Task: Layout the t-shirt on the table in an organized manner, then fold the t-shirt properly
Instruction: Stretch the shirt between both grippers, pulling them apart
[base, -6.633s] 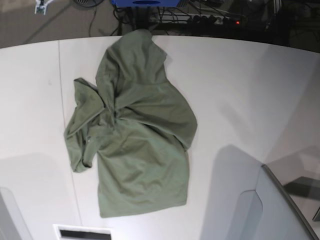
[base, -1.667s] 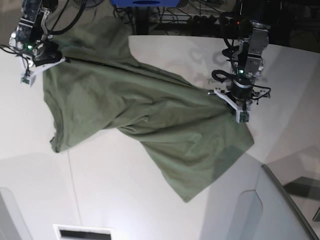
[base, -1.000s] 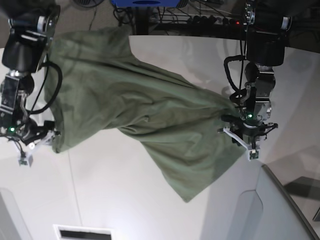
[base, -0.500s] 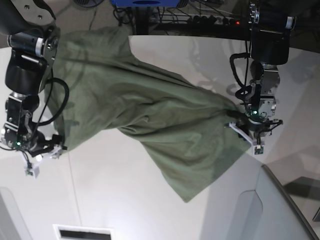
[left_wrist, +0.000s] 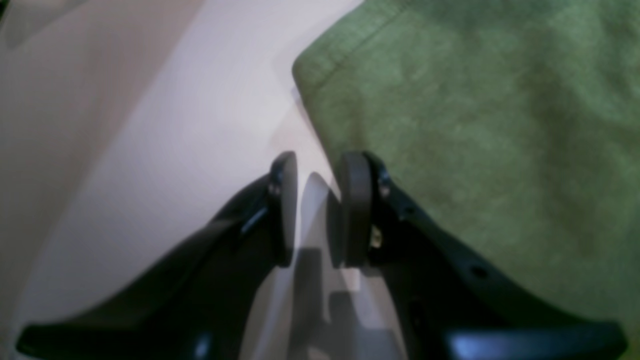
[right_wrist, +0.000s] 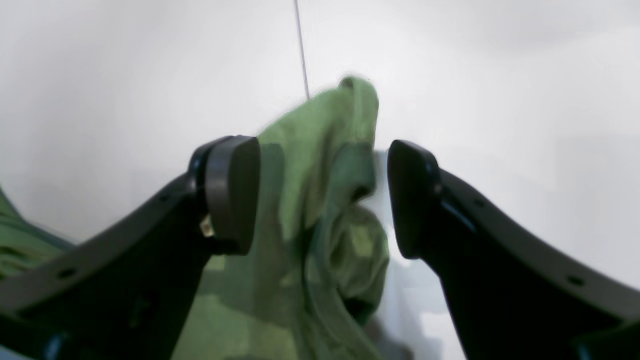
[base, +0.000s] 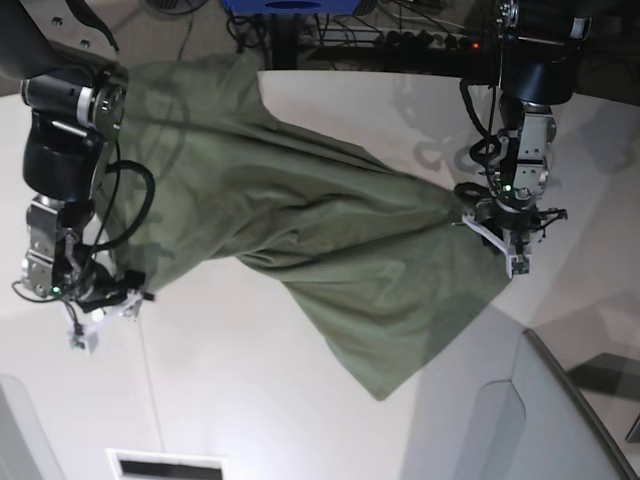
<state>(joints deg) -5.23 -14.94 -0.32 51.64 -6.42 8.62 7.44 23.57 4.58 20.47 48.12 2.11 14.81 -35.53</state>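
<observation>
The olive t-shirt (base: 300, 230) sprawls wrinkled across the white table (base: 250, 380), corners drawn outward; since a moment ago both arms have shifted slightly; the right gripper (right_wrist: 322, 195) gapes around a cloth fold, unclamped; the left gripper (left_wrist: 320, 210), fingers narrowly parted and gripping nothing, sits just beside the hem corner.

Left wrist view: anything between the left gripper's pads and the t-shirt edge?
Nothing: the left gripper has only bare table between its pads; the t-shirt lies just beside one pad, unpinched.
</observation>
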